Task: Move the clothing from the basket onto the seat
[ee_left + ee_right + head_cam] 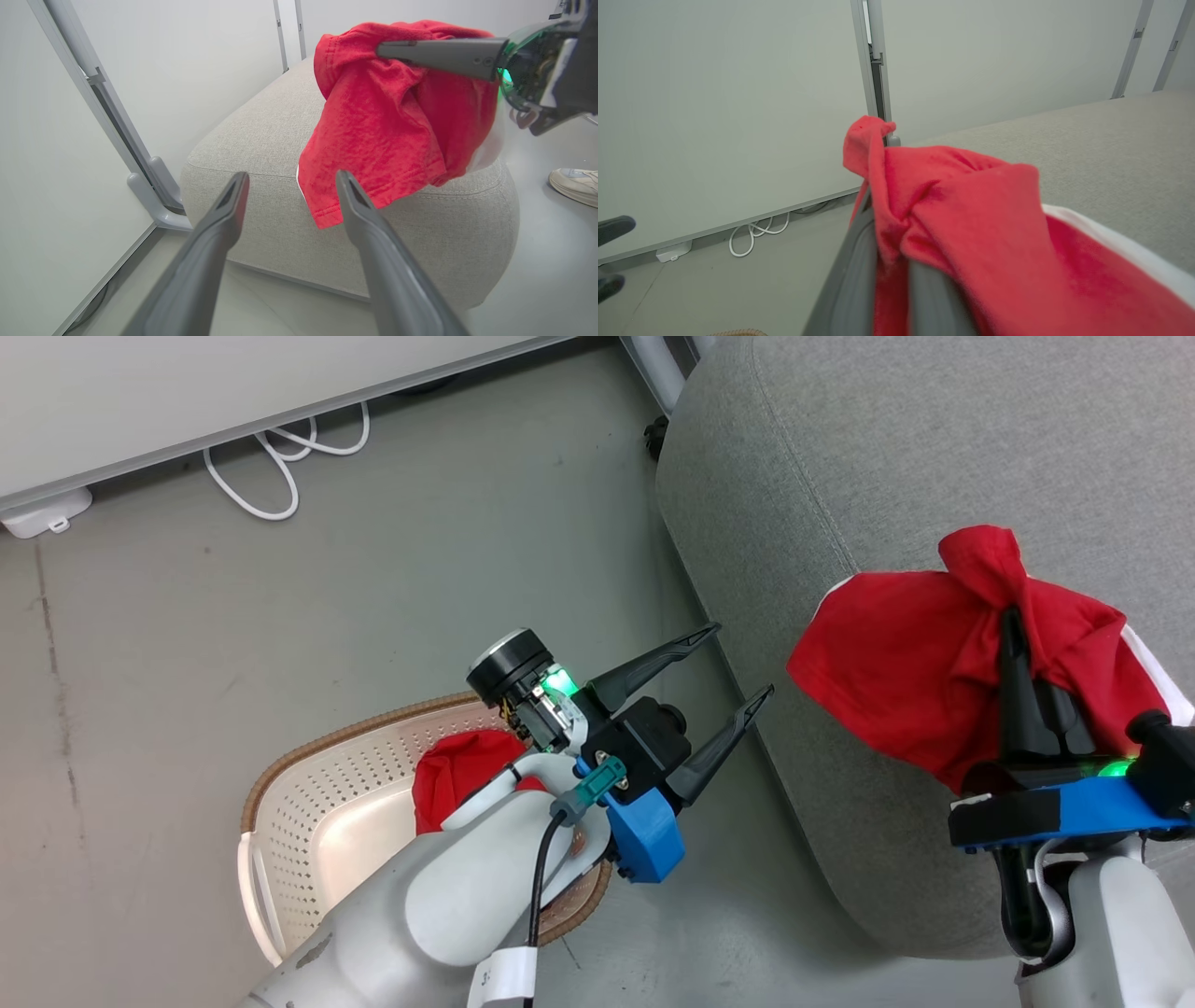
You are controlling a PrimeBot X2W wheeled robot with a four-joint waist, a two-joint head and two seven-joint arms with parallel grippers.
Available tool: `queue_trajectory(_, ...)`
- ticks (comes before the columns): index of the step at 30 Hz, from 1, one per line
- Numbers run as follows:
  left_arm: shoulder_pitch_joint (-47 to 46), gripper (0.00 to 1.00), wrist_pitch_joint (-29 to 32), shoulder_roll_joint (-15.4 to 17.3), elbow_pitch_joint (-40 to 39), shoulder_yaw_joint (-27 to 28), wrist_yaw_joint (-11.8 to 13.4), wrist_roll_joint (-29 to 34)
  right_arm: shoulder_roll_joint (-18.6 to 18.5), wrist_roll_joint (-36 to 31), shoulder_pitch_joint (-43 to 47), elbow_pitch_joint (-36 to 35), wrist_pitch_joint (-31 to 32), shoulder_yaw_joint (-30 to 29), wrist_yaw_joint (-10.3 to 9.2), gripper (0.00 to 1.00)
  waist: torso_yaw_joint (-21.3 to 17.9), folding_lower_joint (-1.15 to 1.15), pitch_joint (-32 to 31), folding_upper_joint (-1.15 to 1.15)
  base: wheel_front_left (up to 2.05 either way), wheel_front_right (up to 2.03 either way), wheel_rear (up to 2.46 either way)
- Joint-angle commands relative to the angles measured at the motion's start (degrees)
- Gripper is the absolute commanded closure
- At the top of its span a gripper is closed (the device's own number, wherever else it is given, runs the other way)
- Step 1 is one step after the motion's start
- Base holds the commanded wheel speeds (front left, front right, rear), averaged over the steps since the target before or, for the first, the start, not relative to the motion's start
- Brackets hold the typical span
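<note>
ok so the right gripper (1027,663) has its two dark fingers pinched tight on a bunched-up red garment (896,681). From the head camera that's out at about 3 o'clock, over the near edge of the grey seat (887,457). The cloth is knotted up around the fingers and flops out toward 9 o'clock, with a bit of white trim showing along its edges. In the left wrist view the red garment (383,126) hangs from one long finger, and its hem drops down past the rounded corner of the seat (261,140). Can't tell if the fabric actually touches the cushion or just hangs in front of it.

The left gripper (740,661) is near the middle of the head view, fingers spread wide with nothing between them, pointing toward 2 o'clock at the side of the seat. It's up over the floor (373,569), between the basket and the seat.

The basket (317,803) is on the floor at about 7 o'clock, partly under the left forearm. There's a second red piece (462,775) bundled inside it against the 1 o'clock side.

Other stuff: a white cable (280,457) looped on the floor at 11 o'clock under a pale wall panel (187,392), and somebody's light shoe (577,184) on the floor at 3 o'clock in the left wrist view, just past the seat.
</note>
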Motion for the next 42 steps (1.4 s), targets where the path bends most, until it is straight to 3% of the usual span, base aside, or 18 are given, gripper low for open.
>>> queue_trajectory(1, 0.0, 0.0, -0.3, 0.4, -0.3, 0.2, 0.0, 0.2, -0.1, 0.0, -0.3, -0.5, -0.2, 0.0, 0.03, 1.0, -0.1, 0.0, 0.1, 0.0, 0.0, 0.0, 0.0)
queue_trajectory(7, -1.0, 0.0, -0.3, 1.0, -1.4, 2.0, 0.0, 0.7, -0.1, -1.6, -4.1, -2.3, -0.2, -0.3, 0.03, 1.0, -0.4, 0.0, 2.0, 0.0, 0.0, 0.0, 0.0)
queue_trajectory(14, -5.1, 0.0, -0.3, 3.0, -2.6, 2.8, 0.0, 2.0, -0.6, -3.9, -16.0, -5.6, -0.2, -3.8, 0.02, 1.0, -0.5, 0.0, 8.1, 0.0, 0.0, 0.0, 0.0)
queue_trajectory(25, -13.4, 0.0, 0.0, 6.8, -4.7, 2.2, 0.0, 4.1, -9.3, -5.5, -35.5, -10.4, -0.2, -17.1, 0.02, 1.0, 1.1, 0.0, 22.7, 0.0, 0.0, 0.0, 0.0)
queue_trajectory(34, -17.8, 0.0, 0.8, 8.0, -7.6, 1.7, 0.0, 5.3, -18.9, -7.2, -39.2, -3.4, -0.2, -26.5, 0.02, 1.0, 2.1, 0.0, 30.2, 0.0, 0.0, 0.0, 0.0)
queue_trajectory(39, -18.1, 0.0, 0.8, 8.3, -8.2, 1.2, 0.1, 5.3, -20.7, -8.5, -36.6, 3.5, -0.2, -28.1, 0.02, 1.0, 2.5, 0.0, 31.8, 0.0, 0.0, 0.0, 0.0)
queue_trajectory(42, -18.1, 0.0, 0.7, 8.5, -8.5, 0.9, 0.2, 5.3, -19.6, -8.8, -35.6, 6.8, -0.2, -28.4, 0.02, 1.0, 2.4, 0.0, 32.1, 0.0, 0.0, 0.0, 0.0)
